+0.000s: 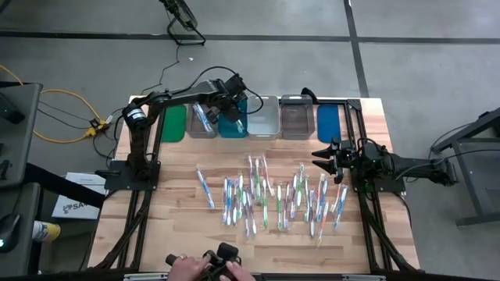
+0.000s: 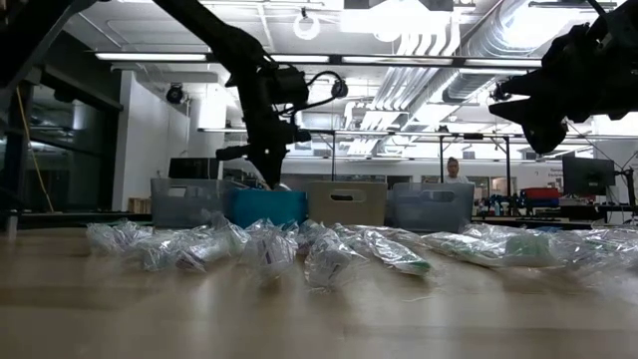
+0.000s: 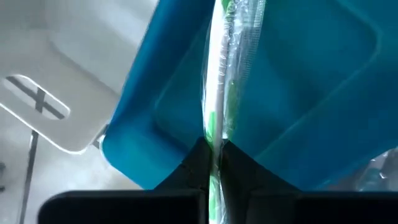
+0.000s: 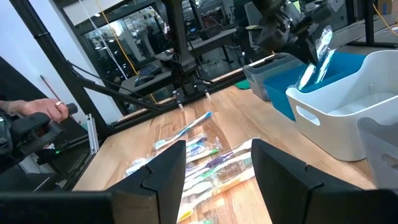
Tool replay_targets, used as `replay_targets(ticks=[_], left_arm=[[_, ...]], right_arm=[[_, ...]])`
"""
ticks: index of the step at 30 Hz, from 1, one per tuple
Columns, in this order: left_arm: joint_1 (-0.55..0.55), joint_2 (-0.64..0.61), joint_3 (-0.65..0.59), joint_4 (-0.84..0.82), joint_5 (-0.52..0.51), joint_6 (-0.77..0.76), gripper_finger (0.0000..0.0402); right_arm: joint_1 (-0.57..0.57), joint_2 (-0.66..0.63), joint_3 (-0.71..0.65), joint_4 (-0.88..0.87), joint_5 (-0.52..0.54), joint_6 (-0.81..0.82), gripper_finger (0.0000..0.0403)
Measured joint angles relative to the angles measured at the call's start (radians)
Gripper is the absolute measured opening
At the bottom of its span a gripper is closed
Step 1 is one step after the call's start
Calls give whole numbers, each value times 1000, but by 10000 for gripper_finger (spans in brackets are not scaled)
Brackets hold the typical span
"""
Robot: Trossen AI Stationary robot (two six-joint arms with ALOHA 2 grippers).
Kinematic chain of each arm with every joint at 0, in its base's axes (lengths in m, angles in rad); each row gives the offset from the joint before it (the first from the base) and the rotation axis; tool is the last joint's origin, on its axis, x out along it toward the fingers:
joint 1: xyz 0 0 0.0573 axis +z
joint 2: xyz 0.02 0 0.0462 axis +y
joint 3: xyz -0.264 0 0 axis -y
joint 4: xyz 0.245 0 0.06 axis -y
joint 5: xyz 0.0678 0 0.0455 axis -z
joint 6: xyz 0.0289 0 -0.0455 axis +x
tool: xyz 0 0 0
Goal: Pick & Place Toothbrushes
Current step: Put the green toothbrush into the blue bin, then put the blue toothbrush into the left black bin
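Several wrapped toothbrushes [image 1: 266, 199] lie scattered on the wooden table. My left gripper [image 3: 214, 146] hangs over the teal bin [image 1: 233, 123] in the far row of bins and is shut on one toothbrush [image 3: 231, 56], a green-handled one in a clear wrapper. The right wrist view shows that toothbrush [image 4: 314, 62] hanging from the left gripper over the teal bin [image 4: 339, 68]. My right gripper [image 1: 320, 156] waits at the table's right side, open, with nothing between its fingers [image 4: 165, 168]. My left gripper pinches the wrapped toothbrush near its middle [image 3: 216, 134] between its two fingers. The fingers slant down from above toward the teal bin. The toothbrush lies across the fingertips, sticking out on both sides, its lower end [image 4: 306, 79] down at the bin's opening, off the table.
Along the far edge stand a green bin [image 1: 173, 122], a grey bin [image 1: 203, 121], a teal bin, a white bin [image 1: 263, 117], another grey bin [image 1: 297, 117] and a blue bin [image 1: 330, 122]. A person's hands [image 1: 195, 269] hold controls at the near edge.
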Motion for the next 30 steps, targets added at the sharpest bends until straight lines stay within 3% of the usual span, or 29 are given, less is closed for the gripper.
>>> replay_targets(ticks=[13,21,30], left_arm=[[-10,0,0,-15,44,-2,141],[-52,-32,-1,-16,-2,-32,149],[-95,-99,-1,-74,46,-191,150]], right_arm=[[0,0,0,0,0,0,176],[0,0,0,1,0,0,176],[0,0,0,1,0,0,176]])
